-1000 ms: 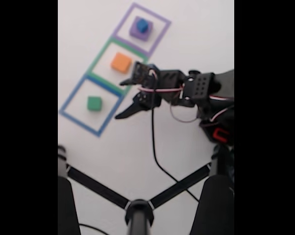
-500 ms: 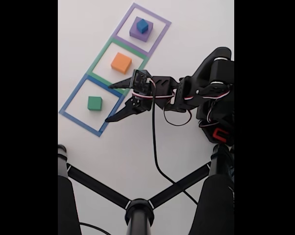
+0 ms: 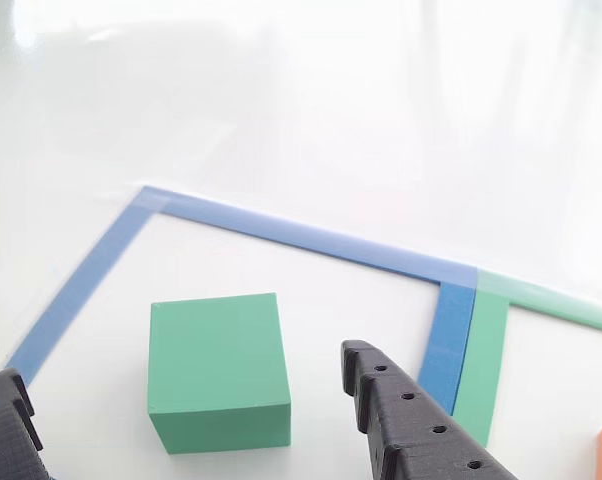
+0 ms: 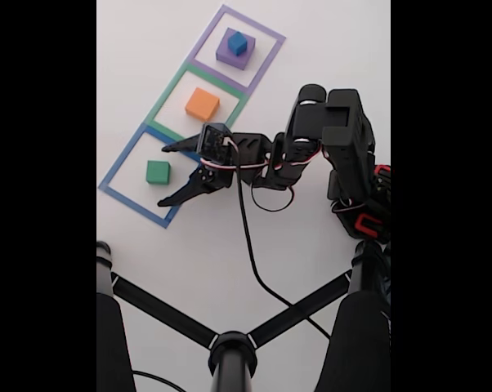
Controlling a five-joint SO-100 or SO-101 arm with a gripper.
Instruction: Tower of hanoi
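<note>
No text, label, brand, number or sign can be read in either view. The blocks' faces are plain and the tape outlines on the desk carry no writing.
</note>
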